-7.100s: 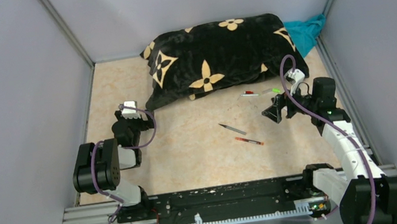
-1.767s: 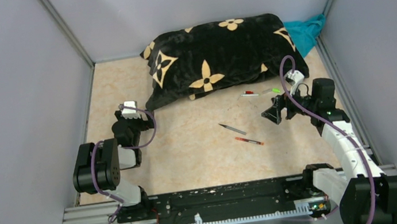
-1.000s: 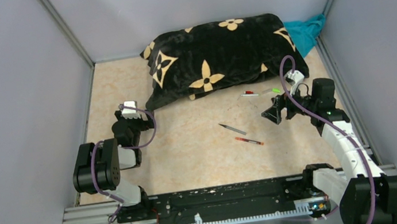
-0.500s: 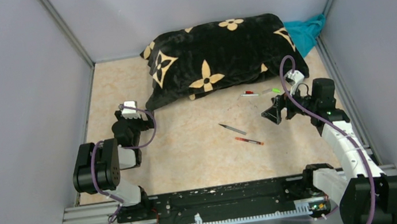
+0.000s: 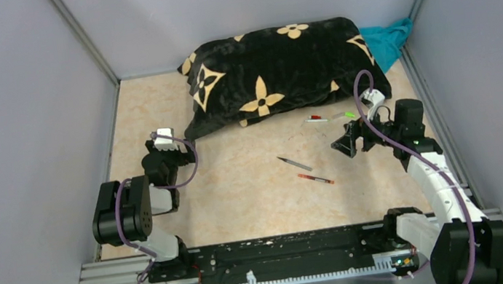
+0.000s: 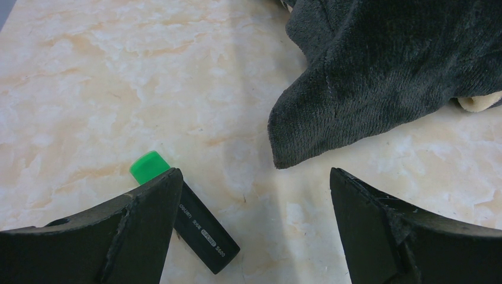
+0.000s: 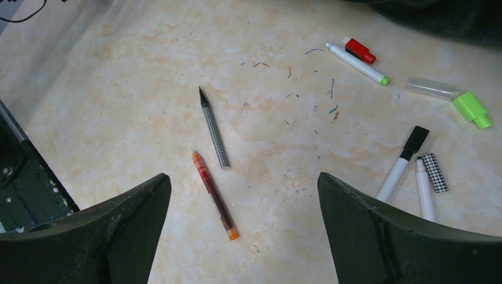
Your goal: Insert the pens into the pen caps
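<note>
My left gripper [image 6: 254,177] is spread wide, holding nothing; black marker [image 6: 204,236] lies just beside one finger, on the table [image 5: 240,187] toward its left edge. Right gripper [image 7: 243,180] is equally spread and empty, above loose pens [image 7: 214,128] and caps [image 7: 359,50] toward the right edge.

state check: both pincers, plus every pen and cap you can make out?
left pincer: open, empty
right pincer: open, empty
black marker: lying flat, green end showing
checkered pen: uncapped, lying flat
red pen: uncapped, lying flat
green-tipped white pen: lying flat beside the red cap
red cap: loose, on no pen
checkered cap: loose, on no pen
</note>
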Robot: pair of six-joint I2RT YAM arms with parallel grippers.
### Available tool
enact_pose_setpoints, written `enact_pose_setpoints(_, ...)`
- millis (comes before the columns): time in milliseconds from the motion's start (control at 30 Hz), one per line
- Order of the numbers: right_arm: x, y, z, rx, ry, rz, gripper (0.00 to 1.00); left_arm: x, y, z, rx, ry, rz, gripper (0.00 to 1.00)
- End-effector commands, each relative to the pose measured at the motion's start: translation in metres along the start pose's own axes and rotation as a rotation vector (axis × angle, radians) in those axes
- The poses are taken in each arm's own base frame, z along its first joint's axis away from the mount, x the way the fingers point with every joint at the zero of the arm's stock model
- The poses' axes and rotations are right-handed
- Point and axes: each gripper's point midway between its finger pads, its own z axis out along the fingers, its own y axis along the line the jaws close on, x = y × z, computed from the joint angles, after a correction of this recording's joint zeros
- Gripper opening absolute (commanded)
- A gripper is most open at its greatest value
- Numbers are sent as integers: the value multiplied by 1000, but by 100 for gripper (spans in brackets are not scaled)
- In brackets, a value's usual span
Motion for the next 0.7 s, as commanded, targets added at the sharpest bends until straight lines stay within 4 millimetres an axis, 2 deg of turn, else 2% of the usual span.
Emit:
enact_pose_setpoints(0,-14,-5,-2,13,-37,-46,92,-5,-5,3,27,-14,16,99)
enact_pose_setpoints(400,-14,-8,-1,24,-37,-52,92,-6,-5,3,26,-16,16,99)
enact_pose_setpoints(667,-9,-27,-3,117,-6,-60,93,-6,-5,3,27,-15,16,99)
